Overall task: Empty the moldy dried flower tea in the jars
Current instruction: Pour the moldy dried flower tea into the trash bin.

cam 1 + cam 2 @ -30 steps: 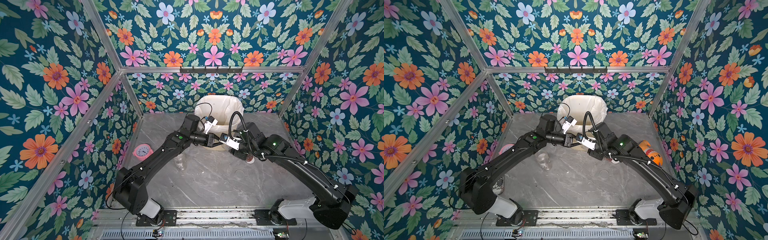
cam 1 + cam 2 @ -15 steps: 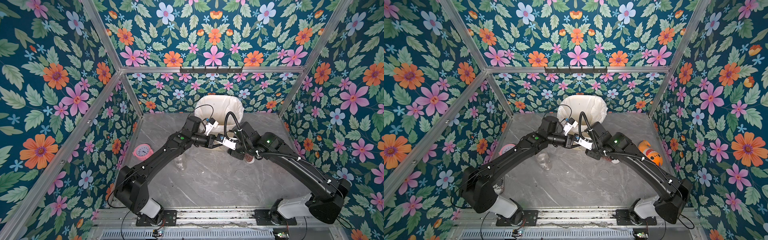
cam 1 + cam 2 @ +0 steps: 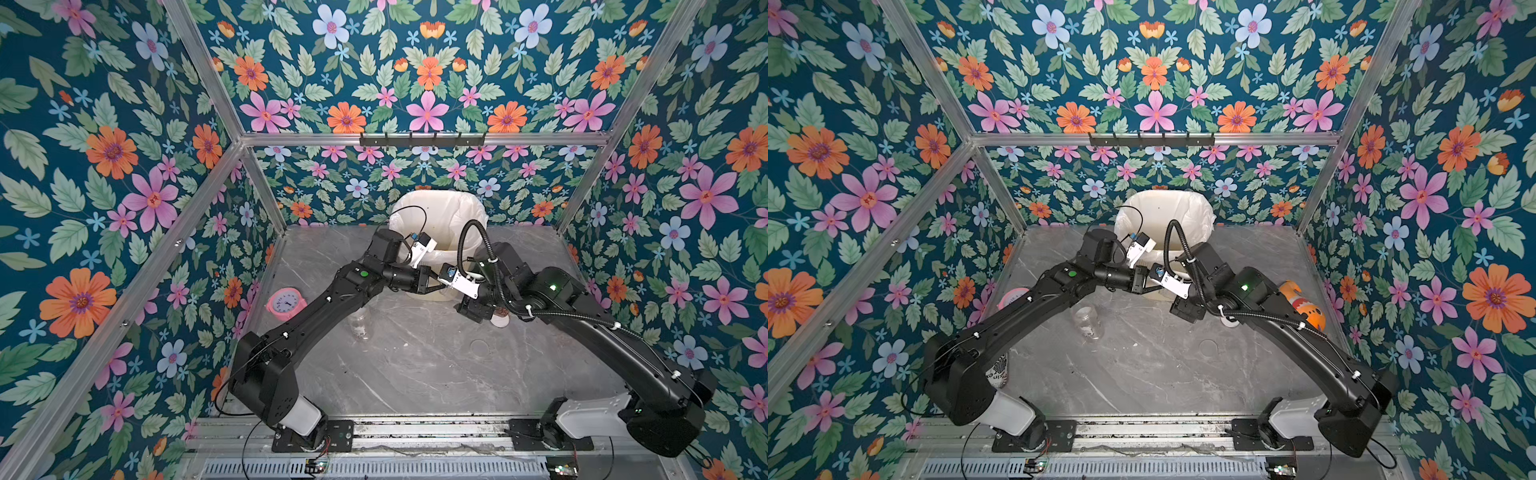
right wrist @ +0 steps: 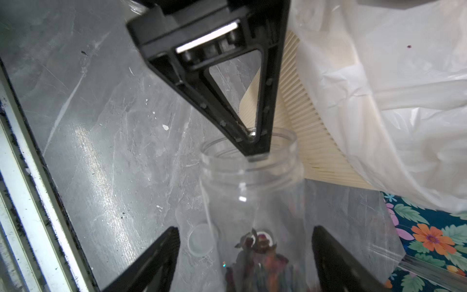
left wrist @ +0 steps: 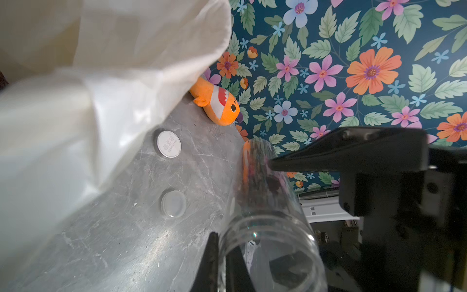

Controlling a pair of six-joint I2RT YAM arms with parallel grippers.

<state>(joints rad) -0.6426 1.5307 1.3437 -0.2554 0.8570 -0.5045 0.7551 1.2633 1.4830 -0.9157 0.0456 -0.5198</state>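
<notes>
Left gripper (image 5: 242,199) clamps the narrow clear plastic jar (image 4: 252,197) at its mouth, beside the cream ribbed bin (image 4: 316,146). Right gripper (image 4: 245,228) gapes around its base, where reddish-brown dried tea (image 4: 260,257) sits. A clear round lid (image 4: 201,240) lies nearby.

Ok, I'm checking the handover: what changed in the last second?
The right gripper opened, letting go of the tea jar; the left gripper closed on its rim and now holds it beside the bin. The white lid, clear lid and other jar stayed put.
</notes>
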